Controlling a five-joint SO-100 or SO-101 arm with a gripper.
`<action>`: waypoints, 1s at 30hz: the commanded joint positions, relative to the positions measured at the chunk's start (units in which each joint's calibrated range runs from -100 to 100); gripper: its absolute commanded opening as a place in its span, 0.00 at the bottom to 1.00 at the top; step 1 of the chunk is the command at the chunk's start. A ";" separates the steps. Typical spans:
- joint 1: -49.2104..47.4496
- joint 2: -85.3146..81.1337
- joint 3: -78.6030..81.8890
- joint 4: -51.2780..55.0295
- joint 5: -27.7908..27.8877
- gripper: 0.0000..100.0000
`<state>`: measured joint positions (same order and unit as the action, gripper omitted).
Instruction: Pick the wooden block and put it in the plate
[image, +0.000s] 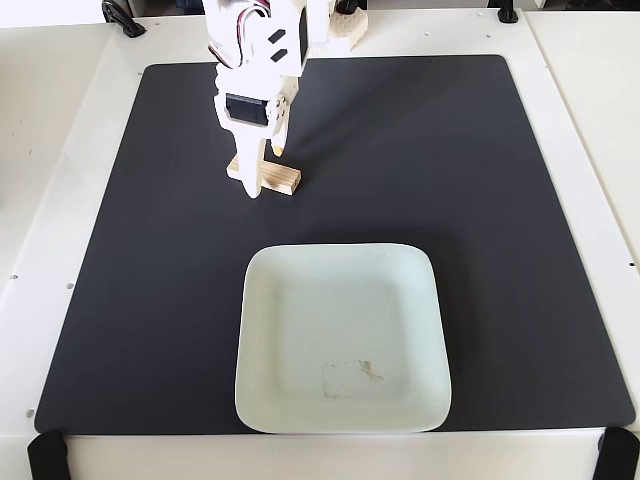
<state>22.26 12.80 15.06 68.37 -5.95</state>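
A: What's hidden?
B: Gripper covers the left part of the wooden block; arm cut off by top edge
A: Plate marks?
B: Faint square + speck, too small to ID

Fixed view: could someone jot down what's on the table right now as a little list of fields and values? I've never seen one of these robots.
surface: black mat on a white table
wooden block: lying flat on the mat, above the plate in the picture
plate: pale, rounded-square, holding nothing, faint square mark near its lower edge
gripper: white, pointing down, fingers either side of the block's left part
grip: jaws open, block not lifted
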 joint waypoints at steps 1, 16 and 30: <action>-0.87 1.52 -0.98 -0.36 -0.09 0.29; -0.20 4.91 -0.44 -0.36 -0.09 0.26; 0.47 4.15 0.01 -0.36 -0.09 0.01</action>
<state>22.84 17.65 14.71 67.43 -6.16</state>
